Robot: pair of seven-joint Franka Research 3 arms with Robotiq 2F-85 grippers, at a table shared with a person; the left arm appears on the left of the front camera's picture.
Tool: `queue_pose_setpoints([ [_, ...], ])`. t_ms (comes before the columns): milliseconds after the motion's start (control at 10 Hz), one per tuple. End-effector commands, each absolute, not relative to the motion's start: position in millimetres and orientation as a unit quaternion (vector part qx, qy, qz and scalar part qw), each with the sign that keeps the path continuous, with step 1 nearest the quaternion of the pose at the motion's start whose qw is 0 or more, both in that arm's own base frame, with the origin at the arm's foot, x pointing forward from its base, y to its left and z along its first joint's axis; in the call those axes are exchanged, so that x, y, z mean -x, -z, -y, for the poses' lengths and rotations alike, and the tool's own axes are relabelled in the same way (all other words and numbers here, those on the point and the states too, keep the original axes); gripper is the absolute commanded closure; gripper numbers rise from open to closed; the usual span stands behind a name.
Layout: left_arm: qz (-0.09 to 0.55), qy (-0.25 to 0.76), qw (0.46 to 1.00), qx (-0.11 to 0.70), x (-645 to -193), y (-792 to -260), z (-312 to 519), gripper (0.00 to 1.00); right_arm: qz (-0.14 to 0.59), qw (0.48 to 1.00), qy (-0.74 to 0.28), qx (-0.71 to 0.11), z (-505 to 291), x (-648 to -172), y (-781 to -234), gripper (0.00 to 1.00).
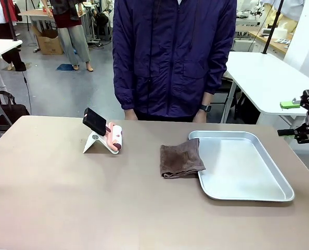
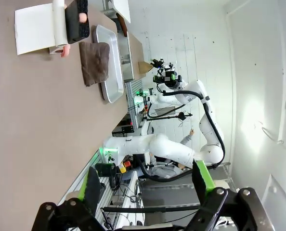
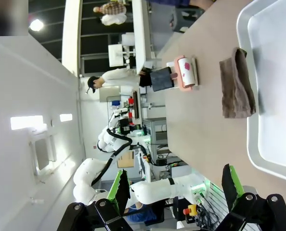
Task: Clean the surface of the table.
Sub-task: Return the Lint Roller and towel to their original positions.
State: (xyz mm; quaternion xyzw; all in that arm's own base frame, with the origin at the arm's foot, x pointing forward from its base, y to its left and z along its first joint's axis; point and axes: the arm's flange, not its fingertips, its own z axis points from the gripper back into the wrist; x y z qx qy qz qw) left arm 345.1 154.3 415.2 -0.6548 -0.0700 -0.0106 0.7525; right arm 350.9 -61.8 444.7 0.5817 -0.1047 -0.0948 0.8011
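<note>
The brownish-taupe table (image 1: pixel 66 198) spreads across the front view. On it lies a folded brown cloth (image 1: pixel 181 160), its edge against a silver tray (image 1: pixel 248 195). My right gripper (image 1: pixel 288 119) hovers open off the table's right edge, fingers pointing left, nothing between them. In the right wrist view its gripper (image 3: pixel 174 185) stands open, with the table (image 3: pixel 205 125) and the cloth (image 3: pixel 237 86) far ahead. My left gripper (image 2: pixel 148 187) is open and empty above the table (image 2: pixel 27 134), the cloth (image 2: pixel 95 62) far off.
A pink roller, a black phone and a white stand are together left of the cloth. A person in a purple jacket (image 1: pixel 172 57) stands at the far edge, hands down. A white-topped table (image 1: pixel 269 78) is behind on the right.
</note>
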Motion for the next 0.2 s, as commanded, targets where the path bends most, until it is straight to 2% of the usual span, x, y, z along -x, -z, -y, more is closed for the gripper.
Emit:
queue_pose_setpoints([
  [0,0.071,0.018,0.751,0.656,-338.5,-415.7,-152.4,0.00,0.100,0.802,0.095,-0.581,62.7,-348.8,-448.8,0.00],
  [100,0.071,0.018,0.751,0.656,-338.5,-415.7,-152.4,0.00,0.100,0.802,0.095,-0.581,62.7,-348.8,-448.8,0.00],
])
